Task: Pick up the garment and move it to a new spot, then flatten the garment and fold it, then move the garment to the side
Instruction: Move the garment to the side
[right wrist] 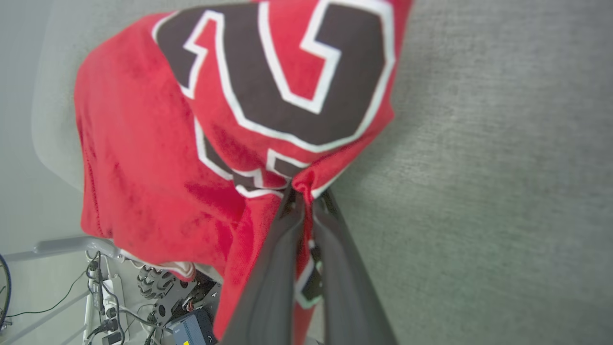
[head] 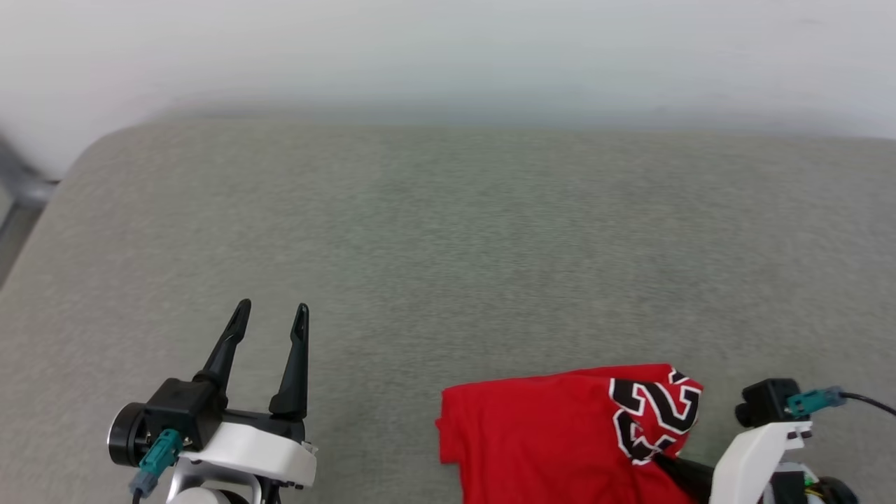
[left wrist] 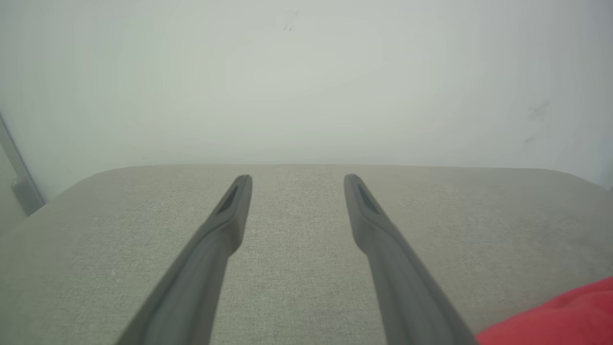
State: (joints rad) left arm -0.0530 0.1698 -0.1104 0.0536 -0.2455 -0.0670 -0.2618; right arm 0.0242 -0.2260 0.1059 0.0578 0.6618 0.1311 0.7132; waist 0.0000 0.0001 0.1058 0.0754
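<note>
The garment (head: 539, 434), bright red with black white-outlined numbers, lies bunched at the near right of the grey padded surface (head: 448, 245). It also shows in the left wrist view as a red corner (left wrist: 565, 316). In the right wrist view my right gripper (right wrist: 305, 194) is shut, pinching a gathered fold of the garment (right wrist: 158, 143) just below the printed numbers. Part of the cloth hangs over the surface's near edge. In the head view one dark right finger (head: 682, 474) runs under the cloth. My left gripper (head: 271, 315) stands open over bare surface at the lower left, well apart from the garment.
A pale wall (head: 448, 56) rises behind the surface. A grey metal rail (head: 21, 183) stands past the rounded far-left corner. Below the near edge, the right wrist view shows cables and wheeled base parts (right wrist: 115, 306).
</note>
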